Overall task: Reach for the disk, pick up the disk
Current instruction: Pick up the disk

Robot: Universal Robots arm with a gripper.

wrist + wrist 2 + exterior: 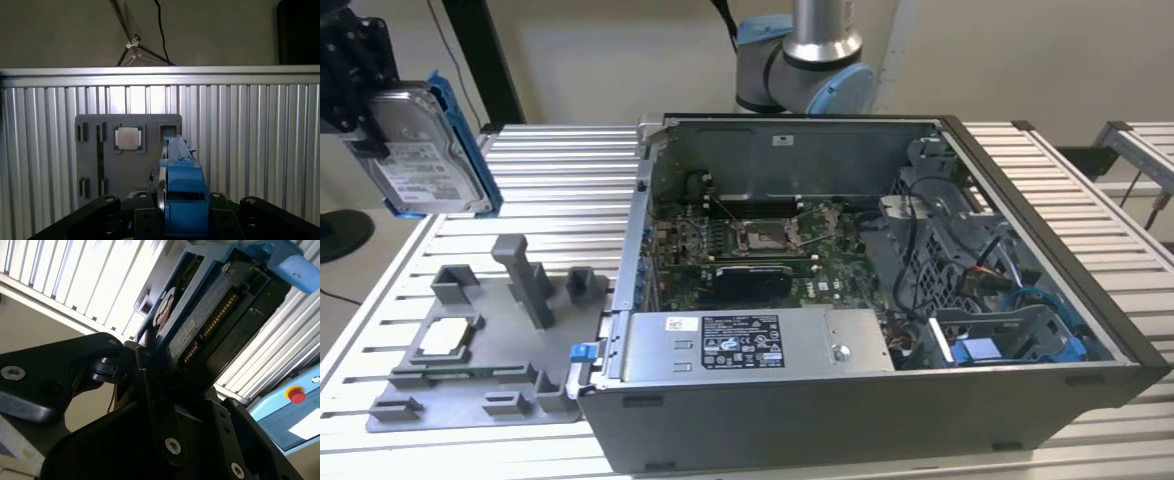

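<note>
The disk, a silver hard drive with a white label and blue side rails, hangs upright in the air above the table's far corner, at the exterior view's left. My black gripper is shut on its upper end. In the second wrist view the disk shows its connector edge, clamped between the dark fingers. Edge-on in the first wrist view, the disk's blue rail sits between the gripper's two sides, high above the grey fixture plate.
An open computer case takes up the middle of the ribbed aluminium table. The grey fixture plate, with upright posts and a square silvery chip, lies below the disk. The arm's base stands behind the case.
</note>
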